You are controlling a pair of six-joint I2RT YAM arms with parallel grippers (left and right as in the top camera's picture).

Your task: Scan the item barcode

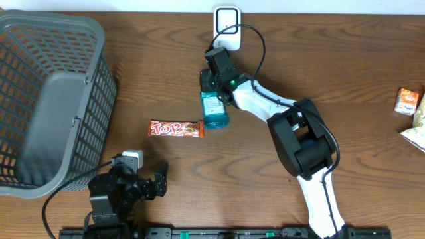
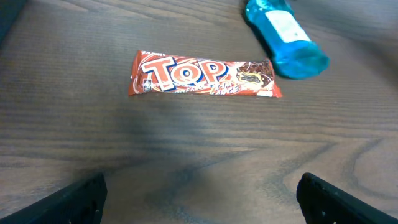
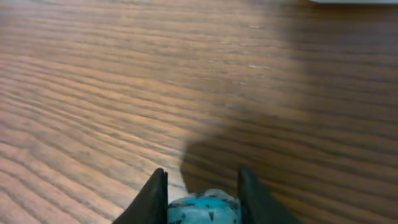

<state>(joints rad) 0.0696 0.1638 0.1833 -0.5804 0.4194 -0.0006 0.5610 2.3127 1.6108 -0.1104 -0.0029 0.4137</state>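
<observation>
Two tools, right tool (image 3: pixel 202 179) pinching the teal plastic bottle (image 1: pixel 214 110) lying on the brown wooden surface (image 1: pixel 345 60) just beside the red Top candy bar (image 1: pixel 176 129), grip clear only from its wrist view, left tool (image 2: pixel 202 190) spread wide near that bar.

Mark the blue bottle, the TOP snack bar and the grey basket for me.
blue bottle (image 2: pixel 283 26): left wrist view, its white label.
TOP snack bar (image 2: pixel 186 73): left wrist view, the lettering.
grey basket (image 1: pixel 99 93): overhead view, right mesh wall.
</observation>
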